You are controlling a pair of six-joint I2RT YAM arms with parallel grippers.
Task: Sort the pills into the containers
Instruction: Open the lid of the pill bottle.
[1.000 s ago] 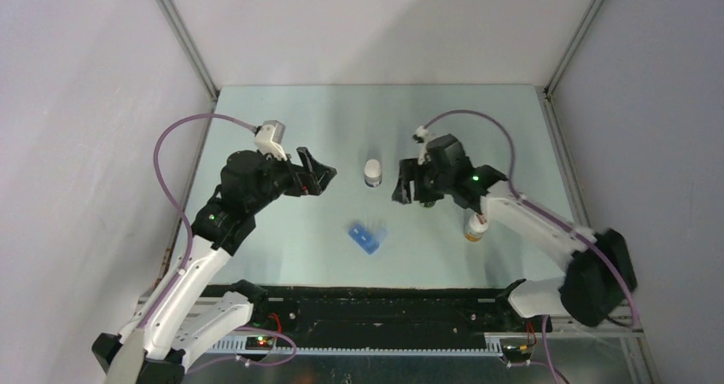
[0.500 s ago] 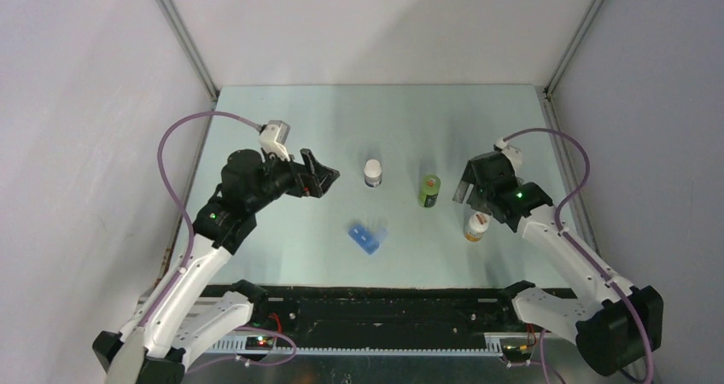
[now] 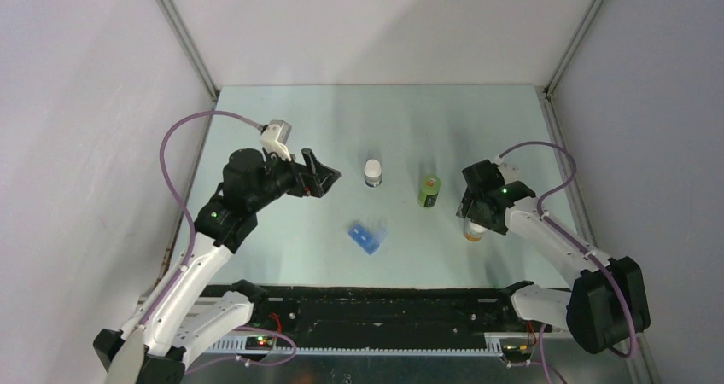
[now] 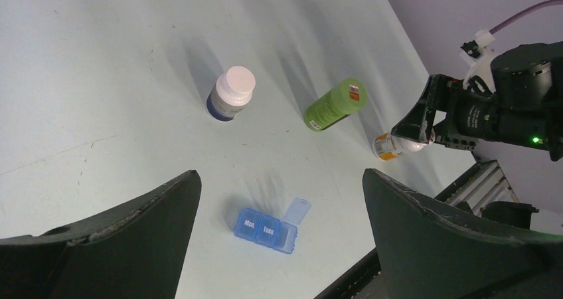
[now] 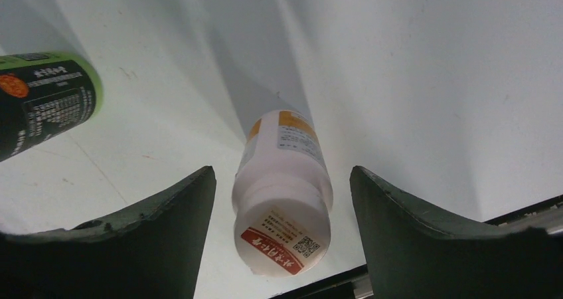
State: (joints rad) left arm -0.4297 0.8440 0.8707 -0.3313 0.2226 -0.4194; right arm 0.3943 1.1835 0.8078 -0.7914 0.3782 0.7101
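Bright, even overhead light, soft shadows, mostly sharp focus.

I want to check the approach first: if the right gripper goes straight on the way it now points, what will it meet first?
Most likely the cap of the white orange-labelled bottle, which sits centred between the open fingers of the right gripper; its distance is unclear.
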